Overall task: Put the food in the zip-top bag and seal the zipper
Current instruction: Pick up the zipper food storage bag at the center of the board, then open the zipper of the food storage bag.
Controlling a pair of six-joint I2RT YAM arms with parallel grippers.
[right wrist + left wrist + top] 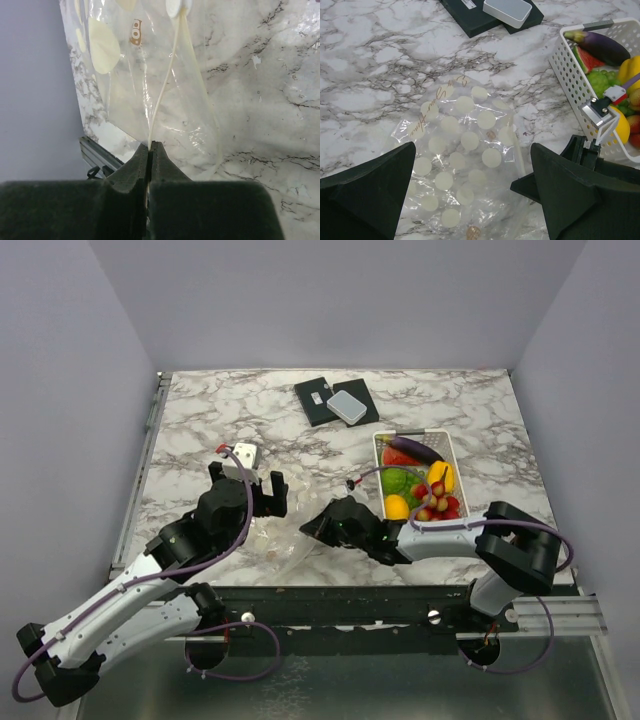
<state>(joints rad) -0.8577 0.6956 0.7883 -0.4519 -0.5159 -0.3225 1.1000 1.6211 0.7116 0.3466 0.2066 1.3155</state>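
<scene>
The right gripper (150,149) is pinching a thin edge of the floppy, dotted zip-top bag (450,125) by the near table edge. The left gripper (472,146) is hanging wide open above it. The food (420,485) is sitting in the holey white basket (437,434) on the right.

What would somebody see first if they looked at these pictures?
The white basket heaped with bright toy food, on the right of the marble table. Then the clear dotted bag lying left of it, its edge pinched in the right gripper.
</scene>
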